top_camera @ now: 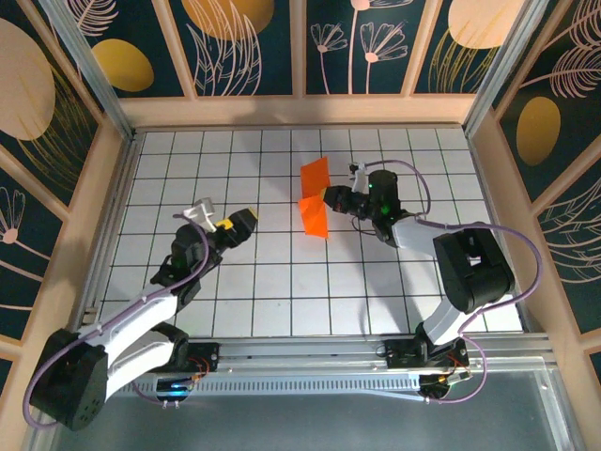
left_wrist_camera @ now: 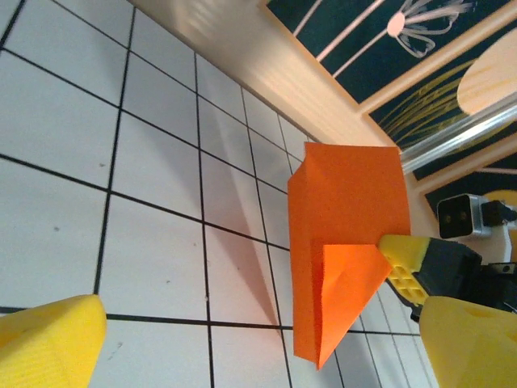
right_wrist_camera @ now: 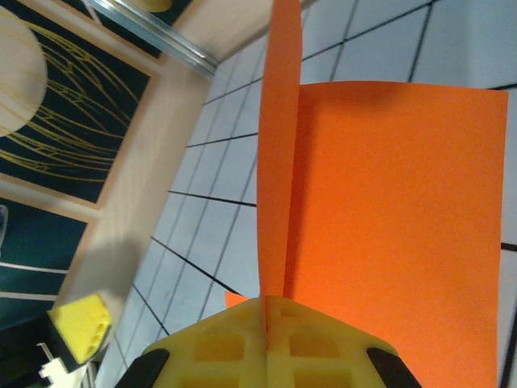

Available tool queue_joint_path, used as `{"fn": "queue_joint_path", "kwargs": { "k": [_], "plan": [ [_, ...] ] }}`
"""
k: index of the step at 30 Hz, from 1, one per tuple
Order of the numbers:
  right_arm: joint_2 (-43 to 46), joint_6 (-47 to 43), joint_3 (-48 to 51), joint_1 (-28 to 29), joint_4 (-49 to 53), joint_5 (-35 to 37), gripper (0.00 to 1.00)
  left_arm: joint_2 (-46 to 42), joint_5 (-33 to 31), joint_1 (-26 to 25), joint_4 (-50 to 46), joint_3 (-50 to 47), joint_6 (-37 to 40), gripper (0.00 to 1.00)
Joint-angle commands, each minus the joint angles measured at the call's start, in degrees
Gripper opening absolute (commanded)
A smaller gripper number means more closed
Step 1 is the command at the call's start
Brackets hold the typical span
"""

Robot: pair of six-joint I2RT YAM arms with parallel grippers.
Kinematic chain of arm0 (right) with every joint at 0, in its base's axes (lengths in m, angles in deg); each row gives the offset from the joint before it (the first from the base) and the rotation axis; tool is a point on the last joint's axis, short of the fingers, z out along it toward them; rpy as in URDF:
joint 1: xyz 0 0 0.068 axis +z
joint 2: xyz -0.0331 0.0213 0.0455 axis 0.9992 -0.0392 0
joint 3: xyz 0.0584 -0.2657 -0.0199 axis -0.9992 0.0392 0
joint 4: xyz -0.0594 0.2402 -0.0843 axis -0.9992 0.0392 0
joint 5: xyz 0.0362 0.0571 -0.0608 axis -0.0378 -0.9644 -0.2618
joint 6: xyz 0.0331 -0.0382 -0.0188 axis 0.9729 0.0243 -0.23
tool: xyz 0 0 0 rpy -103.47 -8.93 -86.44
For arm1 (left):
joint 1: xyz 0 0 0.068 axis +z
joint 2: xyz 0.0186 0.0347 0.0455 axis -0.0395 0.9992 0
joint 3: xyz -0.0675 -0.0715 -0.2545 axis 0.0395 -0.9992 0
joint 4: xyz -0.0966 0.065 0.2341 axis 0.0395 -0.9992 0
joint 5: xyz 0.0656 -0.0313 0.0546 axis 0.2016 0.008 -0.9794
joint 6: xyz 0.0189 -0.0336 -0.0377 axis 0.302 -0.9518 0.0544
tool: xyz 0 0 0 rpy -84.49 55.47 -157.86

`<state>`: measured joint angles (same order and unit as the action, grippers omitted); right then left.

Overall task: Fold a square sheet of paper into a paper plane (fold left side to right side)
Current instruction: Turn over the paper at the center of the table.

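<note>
Right pincer (top_camera: pixel 331 199) pinching the square sheet of paper (top_camera: pixel 315 178) at centre frame, well above the table (top_camera: pixel 282 291). Left pincer (top_camera: pixel 237 223) spread, empty, lower left of it. I judge this mid-fold: next, carry the raised flap across and press it flat. Sheet bright orange, V-bent, one flap upright.

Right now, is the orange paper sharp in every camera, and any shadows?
Top external: orange paper small, evenly lit, no glare. Left wrist: paper crisp, faint reddish shadow on the tiles to its left. Right wrist: paper close and sharp, wall behind looks softer.
</note>
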<state>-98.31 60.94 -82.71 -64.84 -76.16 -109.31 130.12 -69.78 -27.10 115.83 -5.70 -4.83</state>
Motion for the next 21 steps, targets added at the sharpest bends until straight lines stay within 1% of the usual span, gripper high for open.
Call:
{"fn": "queue_joint_path", "kwargs": {
  "k": [1, 4, 10, 15, 18, 21],
  "plan": [
    [1.6, 3.5, -2.04, -0.28, -6.35, -3.89, 0.0, -2.17, 7.77, 2.9, 7.41, -2.49, -4.76, 0.99],
    [1.43, 6.29, -1.9, -0.03, -9.56, -5.98, 0.0, -1.62, 12.1, 3.73, 10.19, -2.48, -5.77, 0.99],
    [1.58, 11.61, -1.21, 0.36, -15.12, -8.08, 0.0, 2.42, 18.9, 3.96, 21.06, -2.64, -10.75, 0.99],
    [2.64, 18.99, -0.09, 0.47, -21.91, -8.65, 0.0, 8.38, 24.81, 3.99, 33.2, -2.12, -16.66, 0.99],
    [2.78, 23.02, 0.38, 0.86, -25.82, -8.8, 0.0, 12.31, 27.03, 3.63, 40.0, -1.6, -20.15, 0.99],
    [2.35, 25.92, 0.56, 1.51, -29.18, -8.57, 0.0, 15.76, 27.54, 2.19, 43.1, -0.31, -21.61, 0.99]
  ]
}}
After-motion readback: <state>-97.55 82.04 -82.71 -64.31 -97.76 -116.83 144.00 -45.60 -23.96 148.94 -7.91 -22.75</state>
